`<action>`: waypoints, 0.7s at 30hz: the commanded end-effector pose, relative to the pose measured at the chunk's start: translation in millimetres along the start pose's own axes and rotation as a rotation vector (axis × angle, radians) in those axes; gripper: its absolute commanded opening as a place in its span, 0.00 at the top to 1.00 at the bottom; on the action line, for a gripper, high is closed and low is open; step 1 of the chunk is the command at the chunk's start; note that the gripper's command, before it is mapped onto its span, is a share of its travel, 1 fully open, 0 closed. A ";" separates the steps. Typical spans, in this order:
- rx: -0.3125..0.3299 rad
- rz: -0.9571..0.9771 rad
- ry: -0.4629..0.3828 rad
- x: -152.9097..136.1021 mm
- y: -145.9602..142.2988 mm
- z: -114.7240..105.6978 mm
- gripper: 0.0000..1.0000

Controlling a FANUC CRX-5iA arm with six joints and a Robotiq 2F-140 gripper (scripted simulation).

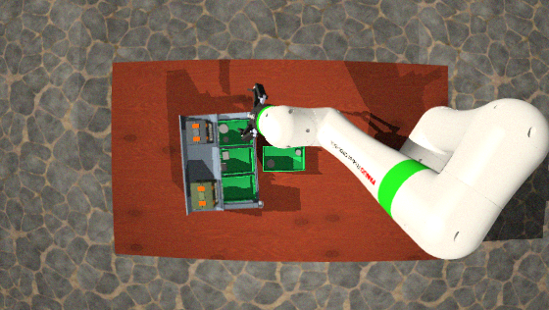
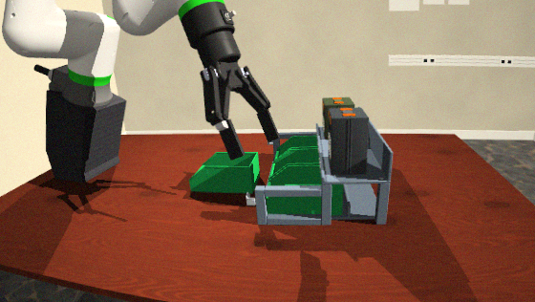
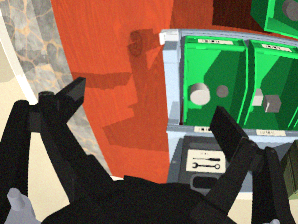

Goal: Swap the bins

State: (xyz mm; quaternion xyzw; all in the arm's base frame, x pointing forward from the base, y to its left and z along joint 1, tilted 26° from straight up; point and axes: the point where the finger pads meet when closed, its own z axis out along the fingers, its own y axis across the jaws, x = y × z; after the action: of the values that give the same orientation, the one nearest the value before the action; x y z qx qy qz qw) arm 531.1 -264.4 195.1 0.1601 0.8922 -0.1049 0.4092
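The grey shelf (image 1: 219,164) holds three green open bins in a row. The bin at one end (image 1: 239,187) is empty. The middle bin (image 1: 236,160) and the bin at the other end (image 1: 235,131) hold small parts. A fourth green bin (image 1: 283,158) with a part in it stands on the table just in front of the shelf, and it also shows in the side view (image 2: 224,173). My gripper (image 2: 253,140) (image 1: 253,113) is open and empty. It hangs tilted above the end of the shelf farthest from the empty bin. In the wrist view only the right finger is over that end bin (image 3: 206,90).
Two dark boxes with orange marks (image 2: 348,139) (image 2: 336,102) stand on the shelf's low upper board. The shelf has a front lip (image 2: 287,191). My arm's base (image 2: 81,134) stands at the table's far end.
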 end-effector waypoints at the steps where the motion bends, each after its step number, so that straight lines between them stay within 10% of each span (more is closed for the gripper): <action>1: -0.018 -0.014 0.000 0.3 8.4 -2.1 0.00; 21: -0.133 -0.106 0.010 9.9 62.1 -15.7 0.00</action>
State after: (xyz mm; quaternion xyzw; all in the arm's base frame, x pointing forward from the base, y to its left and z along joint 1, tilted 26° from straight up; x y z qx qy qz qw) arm 536.8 -203.4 193.5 0.0897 0.9060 -0.0679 0.4081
